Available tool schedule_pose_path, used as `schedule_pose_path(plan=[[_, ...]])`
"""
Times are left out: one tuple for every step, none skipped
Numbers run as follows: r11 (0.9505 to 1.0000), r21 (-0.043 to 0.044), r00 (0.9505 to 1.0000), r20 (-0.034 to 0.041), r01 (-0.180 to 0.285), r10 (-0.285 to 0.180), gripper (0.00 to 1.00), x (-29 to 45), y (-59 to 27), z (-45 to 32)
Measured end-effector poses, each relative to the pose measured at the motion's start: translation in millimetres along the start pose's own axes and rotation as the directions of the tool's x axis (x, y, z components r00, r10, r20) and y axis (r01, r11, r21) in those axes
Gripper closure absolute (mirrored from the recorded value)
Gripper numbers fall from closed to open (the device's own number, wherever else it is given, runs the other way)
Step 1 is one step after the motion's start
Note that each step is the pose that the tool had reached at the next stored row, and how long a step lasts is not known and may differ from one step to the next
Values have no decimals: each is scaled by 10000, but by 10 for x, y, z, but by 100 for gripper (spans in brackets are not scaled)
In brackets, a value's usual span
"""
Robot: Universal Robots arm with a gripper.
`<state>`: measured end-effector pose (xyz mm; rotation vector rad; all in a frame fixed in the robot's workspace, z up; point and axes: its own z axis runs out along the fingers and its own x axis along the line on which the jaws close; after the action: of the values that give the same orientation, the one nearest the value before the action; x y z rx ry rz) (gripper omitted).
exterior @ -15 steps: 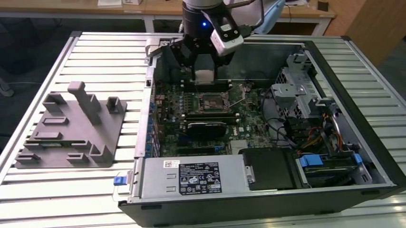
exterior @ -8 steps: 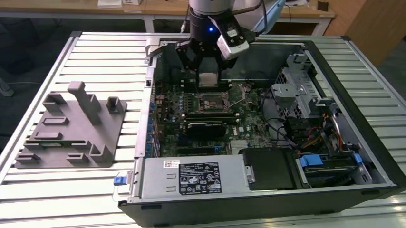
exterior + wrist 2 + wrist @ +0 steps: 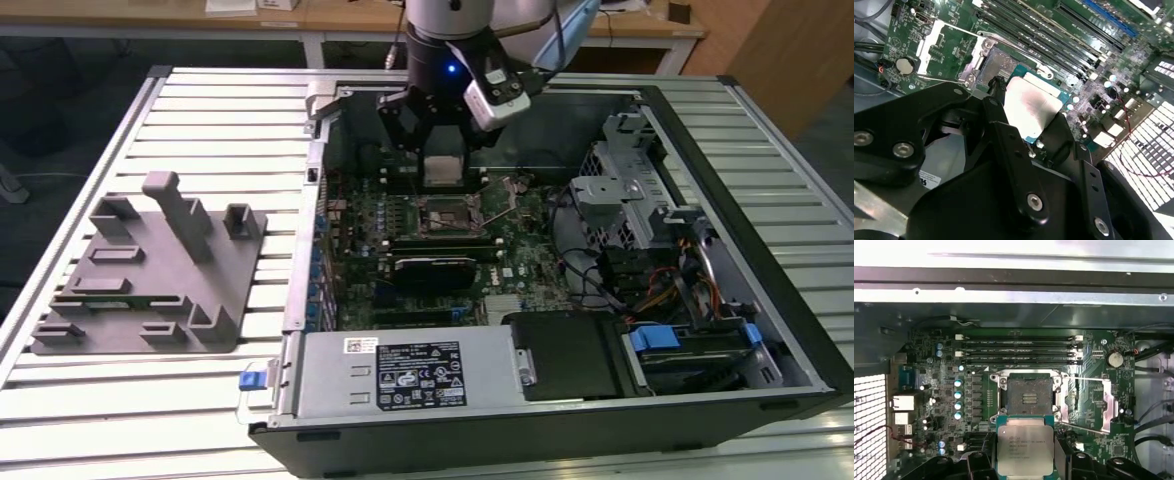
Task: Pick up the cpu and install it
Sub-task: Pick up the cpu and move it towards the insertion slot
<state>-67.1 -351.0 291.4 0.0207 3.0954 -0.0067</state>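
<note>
The claw (image 3: 445, 148) grips the cpu (image 3: 1025, 450) by two opposite edges, metal lid up and flat. It hangs inside the open case (image 3: 747, 120), above the motherboard (image 3: 350, 250) and not yet in the socket (image 3: 1029, 397). In the exterior view the cpu sits at about twelve o'clock from the socket, close to it but short of being over it. The socket lies bare, and its hinged metal plate (image 3: 1089, 405) is swung open to one side, so nothing blocks the drop. A grey fixture (image 3: 147, 270) rests on the tabletop (image 3: 200, 110) at nine o'clock from the case.

The step in hand appears to be carrying the cpu over the socket for seating. Doing it well probably means keeping the cpu level and squaring its edges to the socket frame. It likely also means matching the corner marks and coming down straight, with no sideways slide. The socket's contacts look fine and would likely bend under a tilted or dragged chip. The claw's tips should also stay clear of the open plate and of the memory slots (image 3: 1019, 347).
</note>
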Motion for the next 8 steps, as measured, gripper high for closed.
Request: schedule_pose_path(plan=[[10000, -2, 10000, 1, 35, -35, 45, -8, 2, 12], [10000, -4, 10000, 0, 65, -65, 45, -18, 4, 28], [10000, -4, 10000, 0, 84, -84, 45, -29, 7, 43], [10000, -3, 10000, -2, 98, -98, 45, -41, 10, 58], [9999, -4, 9999, -4, 110, -110, 45, -53, 14, 73], [9999, -6, 9999, -7, 120, -120, 45, -65, 18, 88], [9999, -6, 9999, -13, 130, -130, 45, -78, 21, 105], [9999, -7, 9999, -22, 138, -139, 45, -89, 25, 119]])
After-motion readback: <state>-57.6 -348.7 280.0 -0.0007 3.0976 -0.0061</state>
